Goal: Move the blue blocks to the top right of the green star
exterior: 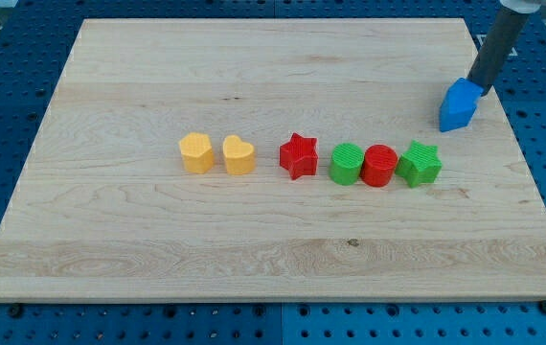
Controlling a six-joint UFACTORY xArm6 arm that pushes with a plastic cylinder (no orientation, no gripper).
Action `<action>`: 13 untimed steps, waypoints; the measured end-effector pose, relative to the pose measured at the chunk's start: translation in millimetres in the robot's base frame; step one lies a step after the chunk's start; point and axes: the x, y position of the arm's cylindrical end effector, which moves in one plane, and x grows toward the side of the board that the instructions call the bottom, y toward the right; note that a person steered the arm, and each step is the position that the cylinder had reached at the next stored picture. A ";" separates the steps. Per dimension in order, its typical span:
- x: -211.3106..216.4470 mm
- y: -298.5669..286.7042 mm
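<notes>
Ok so the blue block [459, 105] sits near the board's [254, 57] right edge, up and to the view's right of the green star [420, 162], well apart from it. My tip [475, 89] is right at the block's upper right side, touching or nearly so; can't quite tell bc the rod's end is partly tucked behind the block. No jaws on this rig at all, just a plain rod, so there's nothing spread or pinching anything.

Handling-wise, my guess: small rigid plastic-looking block, light, prob slides easy on the smooth wood. It can't be gripped, only shoved, so contact should go on a flat face and roughly thru the middle, otherwise it'll likely spin off the tip. Its shape is irregular (pentagon-ish w/ a slanted top), so an off-center push seems risky. Also close to the edge, so not much room to overshoot rightward.

Count:
- blue: 1 visible, tho the task says "blocks"
- green: 2, the star + a green round block [347, 164]
- red: 2, a red star [299, 155] + a red round block [379, 166] between the two greens
- yellow: 2, a yellow block [195, 153] and a yellow heart [239, 155]

Seven total, the other six in a rough row across the middle.
</notes>
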 end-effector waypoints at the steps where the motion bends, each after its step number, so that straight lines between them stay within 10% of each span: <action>1: 0.0 -14.9; 8: 58.4 -84.0; 13: 100.1 -14.1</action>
